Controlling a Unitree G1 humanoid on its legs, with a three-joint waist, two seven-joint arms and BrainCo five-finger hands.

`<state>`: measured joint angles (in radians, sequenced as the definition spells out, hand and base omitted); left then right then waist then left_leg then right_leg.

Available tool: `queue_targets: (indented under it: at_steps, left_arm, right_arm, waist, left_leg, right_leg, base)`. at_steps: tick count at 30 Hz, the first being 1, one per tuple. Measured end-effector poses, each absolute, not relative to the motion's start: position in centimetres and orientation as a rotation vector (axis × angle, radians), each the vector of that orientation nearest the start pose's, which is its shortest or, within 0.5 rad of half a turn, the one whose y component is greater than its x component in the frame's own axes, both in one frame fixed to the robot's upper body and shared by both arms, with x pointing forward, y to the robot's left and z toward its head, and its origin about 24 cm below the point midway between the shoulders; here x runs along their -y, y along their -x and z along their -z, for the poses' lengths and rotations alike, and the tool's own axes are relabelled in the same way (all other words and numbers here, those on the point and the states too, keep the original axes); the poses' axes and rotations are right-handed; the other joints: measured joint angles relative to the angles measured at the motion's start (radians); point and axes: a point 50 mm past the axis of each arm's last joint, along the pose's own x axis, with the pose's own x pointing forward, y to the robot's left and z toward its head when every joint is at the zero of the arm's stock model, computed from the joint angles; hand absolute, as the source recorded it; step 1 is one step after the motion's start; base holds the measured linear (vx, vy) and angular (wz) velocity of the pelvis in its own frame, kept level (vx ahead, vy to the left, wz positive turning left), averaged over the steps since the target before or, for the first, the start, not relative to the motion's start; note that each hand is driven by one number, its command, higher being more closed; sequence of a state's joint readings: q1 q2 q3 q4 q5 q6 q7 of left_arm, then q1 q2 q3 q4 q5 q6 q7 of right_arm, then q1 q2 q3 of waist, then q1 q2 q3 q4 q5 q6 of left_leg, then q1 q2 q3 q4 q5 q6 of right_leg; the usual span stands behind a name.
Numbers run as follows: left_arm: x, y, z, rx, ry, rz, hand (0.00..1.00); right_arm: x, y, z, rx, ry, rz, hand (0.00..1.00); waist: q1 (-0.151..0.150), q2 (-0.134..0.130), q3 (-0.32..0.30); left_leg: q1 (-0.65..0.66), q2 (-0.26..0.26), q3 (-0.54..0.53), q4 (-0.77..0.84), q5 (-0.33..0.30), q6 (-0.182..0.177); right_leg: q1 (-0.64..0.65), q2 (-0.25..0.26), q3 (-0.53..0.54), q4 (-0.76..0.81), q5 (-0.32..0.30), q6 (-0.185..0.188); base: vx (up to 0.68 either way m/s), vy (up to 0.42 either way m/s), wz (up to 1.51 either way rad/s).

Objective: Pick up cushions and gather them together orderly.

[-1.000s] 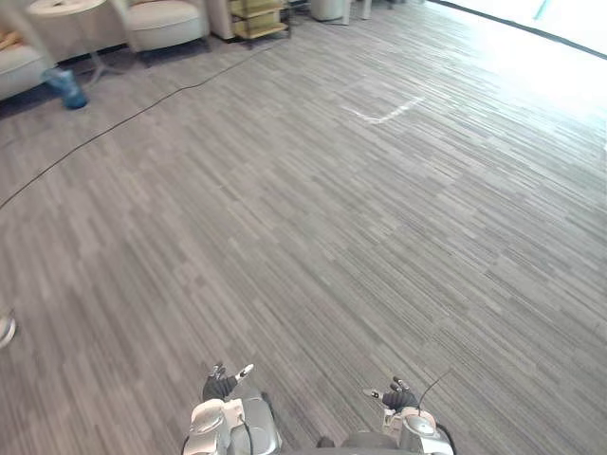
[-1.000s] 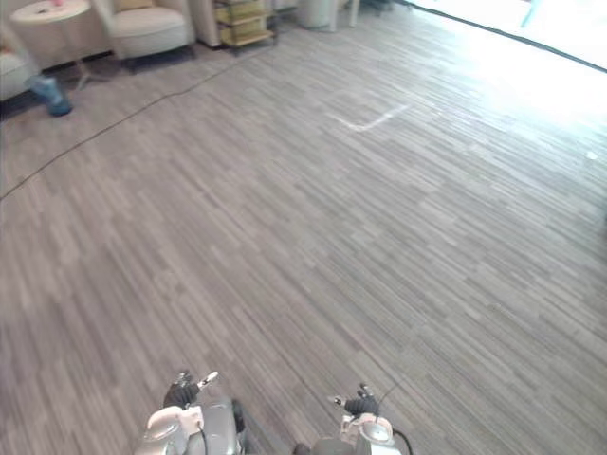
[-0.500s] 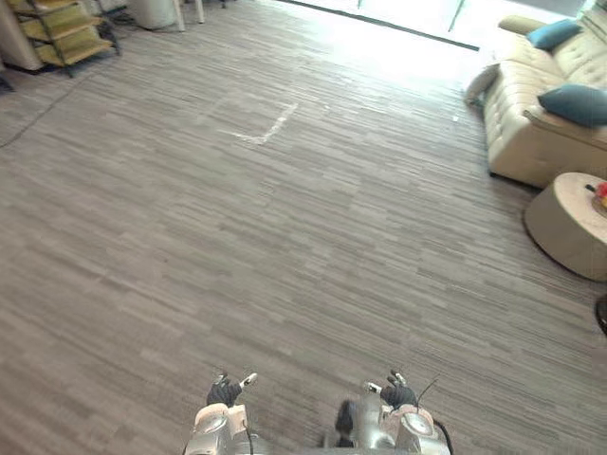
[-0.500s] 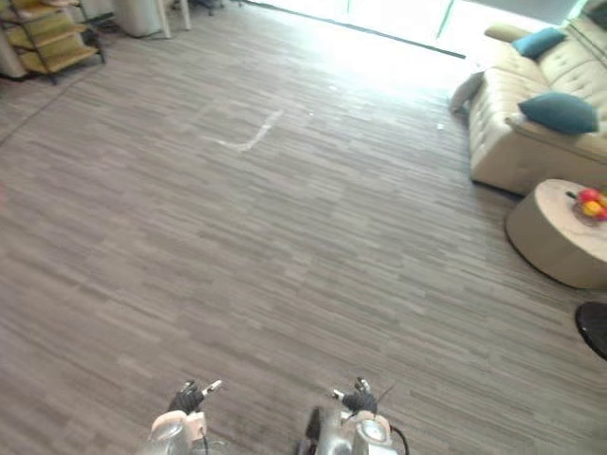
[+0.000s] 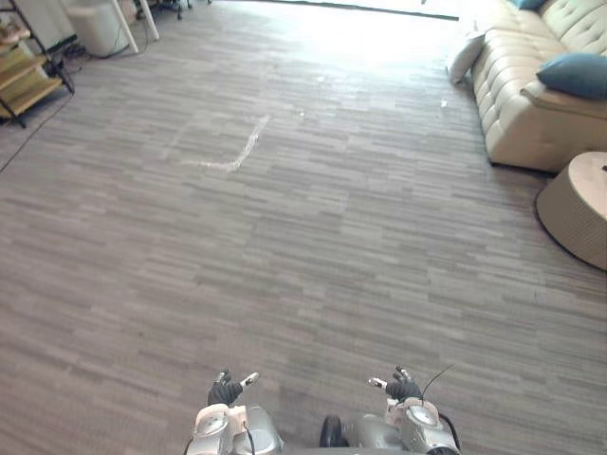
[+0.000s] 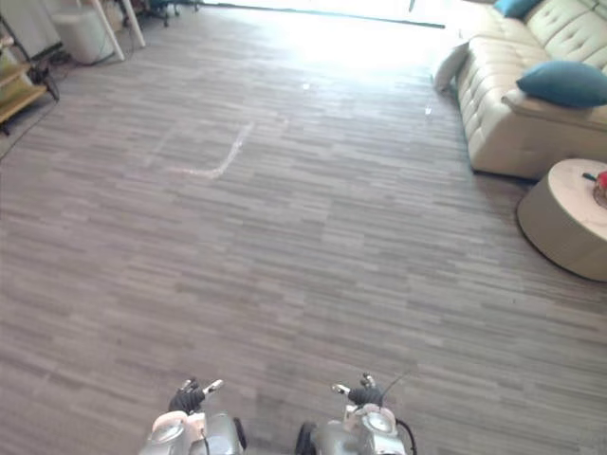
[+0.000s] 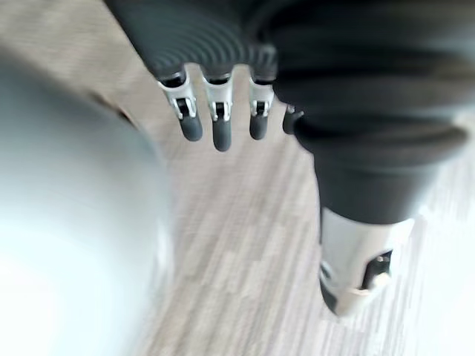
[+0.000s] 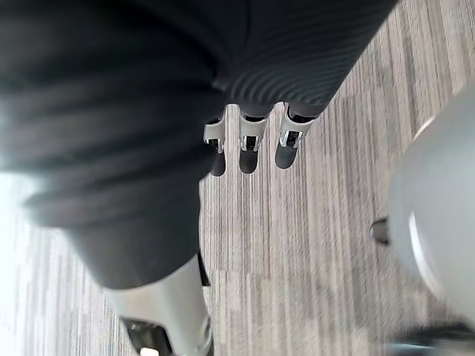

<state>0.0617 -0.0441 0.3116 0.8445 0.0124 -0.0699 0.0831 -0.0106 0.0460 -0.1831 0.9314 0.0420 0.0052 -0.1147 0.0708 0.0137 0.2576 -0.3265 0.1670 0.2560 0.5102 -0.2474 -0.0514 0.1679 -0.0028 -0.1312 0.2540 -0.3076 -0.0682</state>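
Step in hand, as I judge it: approach. My left hand (image 5: 226, 390) and right hand (image 5: 402, 388) hang relaxed, fingers straight, holding nothing, well apart from the sofa (image 5: 517, 123). A blue cushion (image 5: 574, 74) lies on the sofa. Next move: walk to the sofa, then reach for that cushion.

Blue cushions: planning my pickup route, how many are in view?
2 blue cushions: one on the sofa's near end, one at its far end, partly cut off. Others may be hidden.
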Motion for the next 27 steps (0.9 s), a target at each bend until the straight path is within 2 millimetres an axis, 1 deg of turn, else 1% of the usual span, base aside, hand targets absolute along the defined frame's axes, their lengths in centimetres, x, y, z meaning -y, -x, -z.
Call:
queue_targets:
  at_steps: [1,2,3,4,5,6,7,8,9,10,11,12,13,14,15,16,17,18,19,20,21,22,23,24,25,26,27]
  left_arm:
    - [-19.1,-13.8,13.6,-0.828,0.136,-0.395,0.00]
    - [-19.2,-13.9,13.5,-0.816,0.147,-0.403,0.00]
    - [-19.3,-13.9,13.4,-0.815,0.141,-0.402,0.00]
    - [-19.9,-13.8,13.5,-0.821,0.121,-0.406,0.00]
    - [-20.5,-13.5,13.5,-0.831,0.104,-0.413,0.00]
    - [-20.7,-13.5,13.6,-0.836,0.099,-0.414,0.00]
    - [-20.9,-13.5,13.6,-0.847,0.086,-0.410,0.00]
    - [-20.9,-13.6,13.8,-0.871,0.076,-0.400,0.00]
    - [-20.9,-13.4,14.0,-0.885,0.076,-0.399,0.00]
    - [-20.6,-13.4,14.1,-0.900,0.068,-0.384,0.00]
    - [-20.1,-13.5,14.2,-0.908,0.051,-0.351,0.00]
    - [-19.7,-13.7,14.3,-0.908,0.044,-0.331,0.00]
    - [-19.0,-14.0,14.3,-0.911,0.046,-0.300,0.00]
    - [-18.6,-14.2,14.3,-0.912,0.050,-0.290,0.00]
    - [-18.0,-14.3,14.4,-0.919,0.053,-0.269,0.00]
    - [-17.4,-14.3,14.5,-0.924,0.056,-0.248,0.00]
    - [-17.1,-14.2,14.6,-0.926,0.059,-0.241,0.00]
    - [-17.0,-14.1,14.6,-0.927,0.062,-0.238,0.00]
    - [-16.8,-13.9,14.7,-0.932,0.066,-0.236,0.00]
    - [-16.6,-13.5,14.8,-0.942,0.067,-0.235,0.00]
    - [-16.6,-13.4,14.9,-0.946,0.068,-0.236,0.00]
    - [-16.4,-13.3,14.9,-0.949,0.064,-0.227,0.00]
    - [-16.3,-13.3,14.9,-0.947,0.076,-0.234,0.00]
    - [-16.4,-13.4,14.9,-0.946,0.079,-0.239,0.00]
    - [-16.4,-13.3,14.8,-0.943,0.084,-0.245,0.00]
    - [-16.7,-13.4,14.8,-0.940,0.090,-0.261,0.00]
    - [-16.9,-13.5,14.7,-0.933,0.089,-0.267,0.00]
  right_arm:
    - [16.1,-14.9,14.4,-0.944,-0.113,0.269,0.00]
    - [15.7,-14.6,14.6,-0.961,-0.118,0.262,0.00]
    - [15.4,-14.3,14.8,-0.978,-0.124,0.259,0.00]
    - [15.0,-13.3,15.2,-1.012,-0.123,0.242,0.00]
    - [14.8,-13.3,15.2,-1.011,-0.123,0.238,0.00]
    - [14.9,-13.3,15.2,-1.009,-0.123,0.242,0.00]
    - [15.2,-12.9,15.3,-1.014,-0.128,0.263,0.00]
    - [15.7,-13.0,15.2,-1.001,-0.132,0.281,0.00]
    - [15.8,-13.1,15.1,-0.992,-0.132,0.284,0.00]
    - [15.9,-13.5,14.8,-0.963,-0.129,0.286,0.00]
    - [16.0,-13.9,14.6,-0.943,-0.129,0.283,0.00]
    - [16.0,-14.1,14.5,-0.932,-0.128,0.283,0.00]
    - [16.3,-14.5,14.2,-0.907,-0.116,0.279,0.00]
    - [16.4,-14.7,14.0,-0.895,-0.114,0.282,0.00]
    - [16.8,-15.0,13.9,-0.885,-0.118,0.292,0.00]
    - [17.0,-15.1,13.8,-0.880,-0.122,0.304,0.00]
    - [17.1,-15.1,13.8,-0.879,-0.120,0.305,0.00]
    - [17.2,-15.1,13.8,-0.879,-0.119,0.305,0.00]
    - [17.2,-15.1,13.8,-0.879,-0.117,0.302,0.00]
    - [17.5,-15.4,13.6,-0.868,-0.107,0.298,0.00]
    - [17.5,-15.4,13.6,-0.868,-0.104,0.295,0.00]
    - [17.7,-15.5,13.6,-0.866,-0.094,0.293,0.00]
    - [18.2,-15.7,13.4,-0.853,-0.084,0.297,0.00]
    - [18.4,-15.8,13.3,-0.848,-0.080,0.298,0.00]
    - [18.9,-16.2,13.0,-0.835,-0.066,0.301,0.00]
    - [18.9,-16.3,13.1,-0.842,-0.072,0.305,0.00]
    - [18.8,-16.2,13.2,-0.853,-0.076,0.306,0.00]
  waist:
    - [0.007,0.001,-0.003]
    - [0.027,-0.008,-0.007]
    - [0.038,-0.026,-0.020]
    - [0.043,-0.057,-0.060]
    - [0.045,-0.084,-0.075]
    - [0.043,-0.092,-0.075]
    - [0.033,-0.102,-0.071]
    - [0.019,-0.103,-0.061]
    - [0.013,-0.094,-0.054]
    - [-0.004,-0.086,-0.050]
    - [-0.014,-0.074,-0.054]
    - [-0.014,-0.068,-0.054]
    - [-0.015,-0.062,-0.057]
    - [-0.016,-0.061,-0.056]
    - [-0.024,-0.058,-0.054]
    - [-0.033,-0.055,-0.053]
    - [-0.036,-0.055,-0.053]
    - [-0.038,-0.055,-0.053]
    - [-0.043,-0.054,-0.053]
    - [-0.061,-0.044,-0.052]
    - [-0.062,-0.040,-0.055]
    - [-0.064,-0.012,-0.066]
    - [-0.064,0.016,-0.066]
    - [-0.064,0.031,-0.063]
    - [-0.059,0.077,-0.042]
    - [-0.058,0.092,-0.026]
    - [-0.058,0.089,-0.022]
  left_leg:
    - [-0.023,-0.016,0.002,-0.119,0.063,-0.011]
    - [-0.019,-0.015,0.023,-0.143,0.152,0.000]
    - [-0.017,-0.019,0.035,-0.124,0.183,0.011]
    - [-0.020,-0.031,0.066,-0.071,0.171,0.036]
    - [0.002,-0.049,0.100,-0.047,0.130,0.080]
    - [0.021,-0.057,0.110,-0.043,0.112,0.088]
    - [0.086,-0.082,0.123,-0.046,0.063,0.097]
    - [0.166,-0.108,0.119,-0.064,0.022,0.096]
    - [0.211,-0.117,0.118,-0.081,0.007,0.095]
    - [0.309,-0.130,0.117,-0.133,-0.016,0.094]
    - [0.384,-0.133,0.116,-0.185,-0.028,0.085]
    - [0.416,-0.133,0.116,-0.214,-0.032,0.080]
    - [0.473,-0.137,0.113,-0.268,-0.040,0.068]
    - [0.497,-0.141,0.112,-0.290,-0.041,0.064]
    - [0.551,-0.149,0.110,-0.331,-0.044,0.059]
    - [0.599,-0.156,0.100,-0.361,-0.055,0.041]
    - [0.634,-0.162,0.088,-0.376,-0.069,0.024]
    - [0.652,-0.163,0.083,-0.380,-0.079,0.016]
    - [0.711,-0.165,0.046,-0.390,-0.116,-0.002]
    - [0.760,-0.149,-0.008,-0.388,-0.140,-0.009]
    - [0.766,-0.144,-0.023,-0.378,-0.140,-0.010]
    - [0.731,-0.104,-0.063,-0.254,-0.139,-0.009]
    - [0.617,-0.048,-0.095,0.027,-0.112,-0.033]
    - [0.575,-0.026,-0.104,0.127,-0.079,-0.040]
    - [0.455,0.048,-0.105,0.408,0.044,-0.062]
    - [0.365,0.101,-0.090,0.570,0.015,-0.055]
    - [0.335,0.105,-0.086,0.600,0.001,-0.051]
  right_leg:
    - [0.036,-0.012,0.031,-0.018,-0.028,0.029]
    - [0.077,-0.029,0.076,-0.040,-0.062,0.045]
    - [0.090,-0.045,0.097,-0.053,-0.075,0.032]
    - [0.086,-0.073,0.145,-0.026,-0.060,0.042]
    - [0.042,-0.111,0.173,0.094,-0.031,0.095]
    - [0.010,-0.123,0.186,0.183,-0.012,0.126]
    - [-0.080,-0.142,0.207,0.418,0.089,0.195]
    - [-0.155,-0.149,0.203,0.645,0.124,0.223]
    - [-0.188,-0.147,0.195,0.725,0.122,0.223]
    - [-0.251,-0.141,0.152,0.819,0.107,0.207]
    - [-0.318,-0.141,0.079,0.822,0.091,0.183]
    - [-0.360,-0.142,0.035,0.803,0.080,0.166]
    - [-0.451,-0.152,-0.051,0.713,0.068,0.144]
    - [-0.485,-0.152,-0.083,0.654,0.070,0.141]
    - [-0.522,-0.144,-0.130,0.488,0.082,0.133]
    - [-0.530,-0.122,-0.148,0.293,0.128,0.115]
    - [-0.533,-0.106,-0.138,0.182,0.173,0.098]
    - [-0.534,-0.101,-0.133,0.143,0.191,0.092]
    - [-0.534,-0.092,-0.122,0.102,0.223,0.057]
    - [-0.542,-0.087,-0.096,0.208,0.290,0.016]
    - [-0.549,-0.087,-0.094,0.249,0.276,0.008]
    - [-0.548,-0.082,-0.121,0.327,0.198,-0.002]
    - [-0.513,-0.056,-0.135,0.335,0.138,-0.010]
    - [-0.500,-0.039,-0.136,0.330,0.123,-0.011]
    - [-0.430,0.010,-0.133,0.295,0.096,-0.034]
    - [-0.344,0.049,-0.118,0.252,0.071,-0.048]
    - [-0.307,0.056,-0.109,0.231,0.063,-0.050]
  base:
    - [0.63,0.318,-0.83]
    - [0.64,0.354,-0.97]
    - [0.70,0.363,-1.15]
    - [0.74,0.384,-0.97]
    - [0.74,0.373,-0.84]
    - [0.83,0.475,-0.47]
    - [0.80,0.432,-0.18]
    - [0.78,0.399,-0.08]
    - [0.62,0.247,0.08]
    - [0.59,0.190,0.14]
    - [0.56,0.172,0.13]
    - [0.50,0.145,0.08]
    - [0.41,0.106,0.02]
    - [0.55,0.100,0.09]
    - [0.59,0.050,0.25]
    - [0.71,0.017,0.40]
    - [0.47,-0.009,0.43]
    - [0.69,-0.066,0.61]
    - [0.75,-0.118,0.88]
    - [0.91,-0.164,0.89]
    - [0.74,-0.213,0.71]
    - [0.71,-0.266,0.34]
    - [0.69,-0.260,0.22]
    - [0.68,-0.221,-0.21]
    - [0.67,-0.138,-0.55]
    - [0.80,-0.136,-0.58]
    - [0.66,-0.090,-0.42]
